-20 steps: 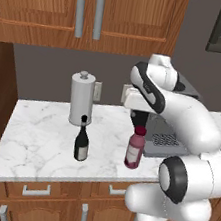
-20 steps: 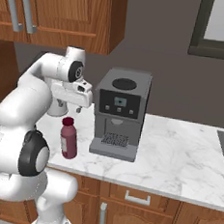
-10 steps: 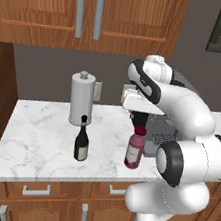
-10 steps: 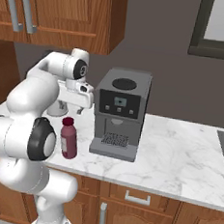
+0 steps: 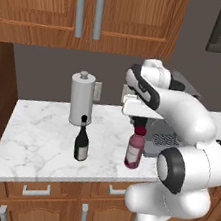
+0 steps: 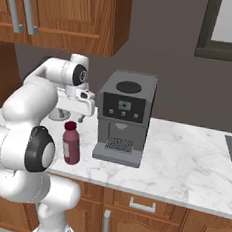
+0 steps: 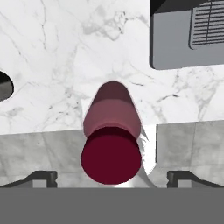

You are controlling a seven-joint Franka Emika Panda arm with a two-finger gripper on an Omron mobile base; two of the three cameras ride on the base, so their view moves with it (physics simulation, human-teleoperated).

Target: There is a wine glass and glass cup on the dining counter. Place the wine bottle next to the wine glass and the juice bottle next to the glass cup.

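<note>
Marble worktop (image 5: 41, 142): juice bottle (image 5: 135, 147) upright w/ jaws spread wide above cap, prob not touching

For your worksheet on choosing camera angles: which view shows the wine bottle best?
The left base view: the wine bottle stands whole on the marble worktop, neck, label and base clear, in front of a grey canister. The hand view gives at most a dark sliver at its left edge, too little to identify.

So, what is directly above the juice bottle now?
The gripper hangs open over the juice bottle, its fingertips either side of the dark red cap; the jaws show below the hand in the right base view.
</note>
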